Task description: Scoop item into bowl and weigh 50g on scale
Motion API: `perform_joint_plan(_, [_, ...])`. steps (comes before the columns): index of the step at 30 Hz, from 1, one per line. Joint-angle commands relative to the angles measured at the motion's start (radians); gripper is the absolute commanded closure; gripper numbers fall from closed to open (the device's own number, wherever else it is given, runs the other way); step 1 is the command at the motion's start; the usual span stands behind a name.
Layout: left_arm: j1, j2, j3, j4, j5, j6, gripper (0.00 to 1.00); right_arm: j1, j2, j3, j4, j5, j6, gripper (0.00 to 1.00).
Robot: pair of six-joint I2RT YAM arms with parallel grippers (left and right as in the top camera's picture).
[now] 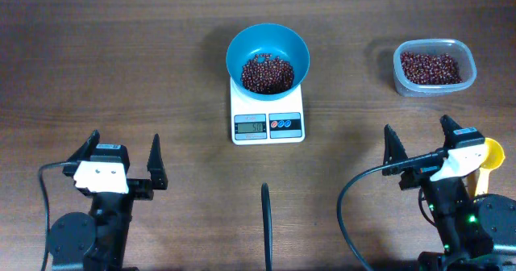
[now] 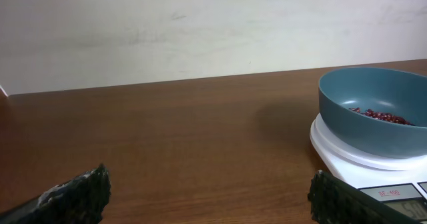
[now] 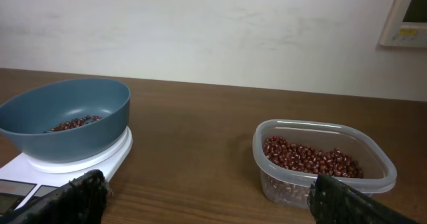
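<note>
Left gripper [image 1: 125, 135], right gripper [image 1: 416, 126] gape empty; clear tub [image 1: 435, 90] (holding beans [image 1: 434, 67]) right of scale [image 1: 266, 104].

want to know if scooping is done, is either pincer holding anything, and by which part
Nothing is held. The left pincer and the right pincer both stand open and empty; the yellow scoop lies beside the right pincer, not in it.

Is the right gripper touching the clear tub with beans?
Apart. The overhead view shows a strip of table between the open right gripper and the clear tub.
</note>
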Motion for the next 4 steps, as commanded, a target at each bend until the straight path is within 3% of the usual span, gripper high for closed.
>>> perform_joint_plan(1, [0.005,-0.009,-0.006,-0.004,-0.01,-0.013,0.01,0.009,-0.007,-0.005,-0.006,-0.006,0.004,0.01])
perform_joint_plan(4, [0.005,-0.009,-0.006,-0.003,-0.01,-0.013,0.01,0.009,-0.007,-0.005,-0.006,-0.006,0.004,0.01])
